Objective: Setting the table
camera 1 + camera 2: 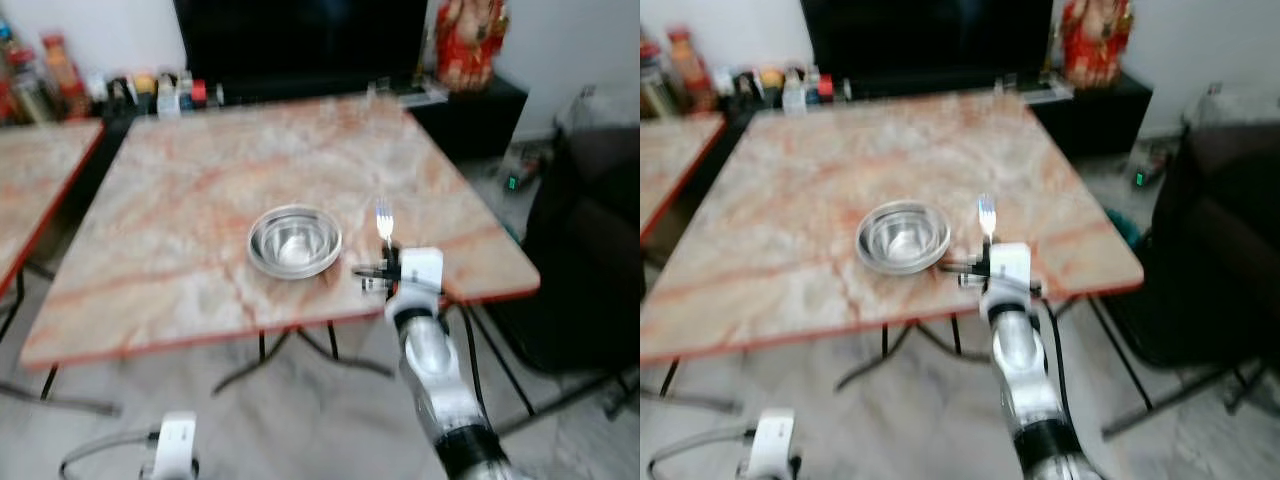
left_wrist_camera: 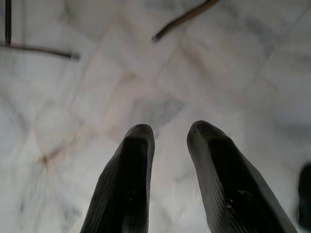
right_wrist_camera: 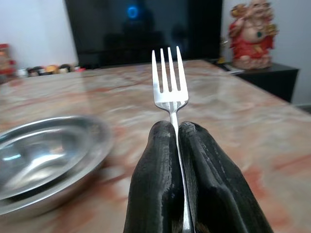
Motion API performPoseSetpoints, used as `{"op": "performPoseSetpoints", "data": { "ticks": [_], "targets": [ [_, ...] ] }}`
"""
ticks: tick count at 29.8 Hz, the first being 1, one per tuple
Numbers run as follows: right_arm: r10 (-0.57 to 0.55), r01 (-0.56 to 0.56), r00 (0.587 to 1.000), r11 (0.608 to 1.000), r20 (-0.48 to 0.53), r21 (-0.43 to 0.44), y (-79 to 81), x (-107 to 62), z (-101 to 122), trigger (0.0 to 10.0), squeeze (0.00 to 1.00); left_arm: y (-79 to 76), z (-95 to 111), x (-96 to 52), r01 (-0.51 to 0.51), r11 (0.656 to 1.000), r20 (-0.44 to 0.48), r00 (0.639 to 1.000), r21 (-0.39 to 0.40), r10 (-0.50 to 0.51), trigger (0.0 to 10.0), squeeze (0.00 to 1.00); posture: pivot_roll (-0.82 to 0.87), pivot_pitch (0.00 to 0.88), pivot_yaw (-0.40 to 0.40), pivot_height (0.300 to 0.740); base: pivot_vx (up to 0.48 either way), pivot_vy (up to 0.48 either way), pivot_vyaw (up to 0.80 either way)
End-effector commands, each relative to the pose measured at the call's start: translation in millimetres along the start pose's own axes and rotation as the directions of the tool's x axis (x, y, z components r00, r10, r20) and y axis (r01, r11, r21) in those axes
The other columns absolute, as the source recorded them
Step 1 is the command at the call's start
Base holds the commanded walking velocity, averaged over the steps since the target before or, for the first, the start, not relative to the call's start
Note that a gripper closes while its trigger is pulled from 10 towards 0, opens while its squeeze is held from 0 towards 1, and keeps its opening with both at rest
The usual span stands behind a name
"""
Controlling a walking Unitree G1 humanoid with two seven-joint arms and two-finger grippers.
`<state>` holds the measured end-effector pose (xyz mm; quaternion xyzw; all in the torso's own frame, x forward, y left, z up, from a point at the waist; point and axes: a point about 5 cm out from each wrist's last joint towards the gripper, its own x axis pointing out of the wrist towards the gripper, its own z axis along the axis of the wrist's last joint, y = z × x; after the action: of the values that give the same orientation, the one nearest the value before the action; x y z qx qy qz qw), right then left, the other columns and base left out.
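A steel bowl (image 1: 294, 240) sits near the front of the marbled table (image 1: 200, 180). Just right of it, over the table's front edge, my right gripper (image 1: 384, 262) is shut on a silver fork (image 1: 384, 222), whose tines point away toward the far side. In the right wrist view the fork (image 3: 169, 77) stands up between the closed black fingers (image 3: 158, 179), with the bowl (image 3: 46, 158) beside it. My left gripper (image 2: 167, 133) hangs low over the floor with a gap between its fingers and nothing in it.
A second table (image 1: 30, 190) stands at the left. Bottles and jars (image 1: 60, 80) line the far wall by a dark TV (image 1: 300, 40) and a red figurine (image 1: 470, 40). A dark chair (image 1: 590, 260) sits to the right. Table legs (image 1: 300, 350) cross the floor.
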<state>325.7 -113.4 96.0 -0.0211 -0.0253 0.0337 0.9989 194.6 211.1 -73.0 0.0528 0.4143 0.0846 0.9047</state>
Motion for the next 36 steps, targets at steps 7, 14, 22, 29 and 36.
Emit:
{"op": "performPoseSetpoints", "data": {
  "ticks": [7,14,22,29,36],
  "targets": [
    [-0.028,0.028,1.000,1.000,0.012,0.007,-7.6,-0.2,1.5,10.0,0.00,-8.0,-1.9,-0.5,0.018,1.000,-0.011,1.000,-0.014,-0.018,10.0,0.00,-0.04,0.000,0.029,0.740,0.480,0.000,0.11],
    [-0.034,0.033,0.999,0.999,0.013,0.007,-9.0,-0.6,1.5,10.0,0.00,-8.2,0.4,-0.3,0.022,1.000,0.003,1.000,-0.021,-0.022,10.0,0.00,-0.04,0.000,0.031,0.740,0.259,0.000,0.00],
    [-0.041,0.041,0.999,0.999,-0.003,-0.004,-10.9,-4.4,-1.5,10.0,0.00,-7.8,-1.0,-0.5,0.023,1.000,-0.003,1.000,-0.016,-0.023,10.0,0.00,-0.04,0.000,0.036,0.740,0.000,0.000,0.00],
    [-0.032,0.024,0.995,0.997,-0.095,-0.077,-13.1,-16.1,-9.9,10.0,0.00,-4.6,-3.8,-1.1,0.023,1.000,-0.008,1.000,-0.009,-0.023,10.0,0.00,-0.04,0.000,0.044,0.740,0.000,0.000,0.00],
    [-0.079,0.071,0.985,0.996,-0.152,-0.059,-16.2,-22.8,-16.7,10.0,0.00,-1.2,-6.0,-1.4,0.026,1.000,-0.015,1.000,0.007,-0.026,10.0,0.00,-0.05,0.000,0.066,0.740,0.000,0.000,0.00]
  ]
}}
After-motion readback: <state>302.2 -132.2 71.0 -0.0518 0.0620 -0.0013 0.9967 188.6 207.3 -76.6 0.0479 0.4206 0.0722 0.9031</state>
